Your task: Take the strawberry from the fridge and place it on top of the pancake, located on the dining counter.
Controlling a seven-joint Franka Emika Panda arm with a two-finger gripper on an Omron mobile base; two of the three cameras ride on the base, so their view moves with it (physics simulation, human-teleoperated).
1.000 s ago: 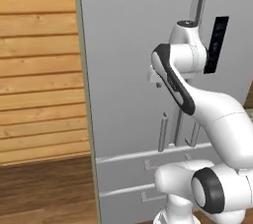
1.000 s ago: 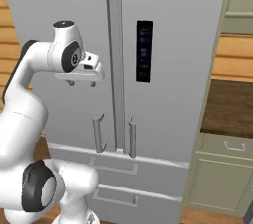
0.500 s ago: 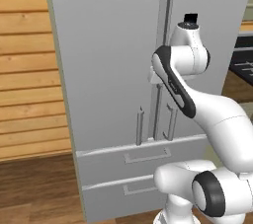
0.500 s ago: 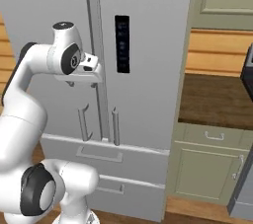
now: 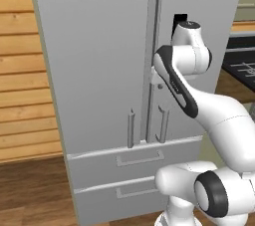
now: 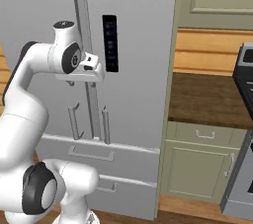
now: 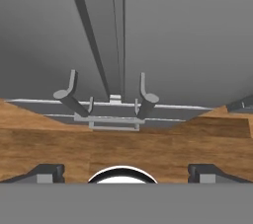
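Wall: wood planks point(image 5: 22, 70) stood left of the fridge in the left base view.
Fridge: the fridge point(image 5: 99, 70) stood shut, two doors meeting at a centre seam, bar handles point(image 5: 131, 128) either side, two drawers point(image 5: 129, 163) beneath.
Gripper: the gripper point(image 7: 123, 171) hung before the seam, jaws spread wide, nothing between them; dark fingertips point(image 7: 47, 171) sat well apart in the hand view.
Panel: a black panel point(image 6: 109, 43) marked the right door, just right of the hand.
Right base view: green cabinet point(image 6: 200, 168) under a brown top point(image 6: 207, 99) beside the fridge, stove edge point(image 6: 245, 119) at far right.
Hand view: handle ends and wood floor point(image 7: 123, 144) below.
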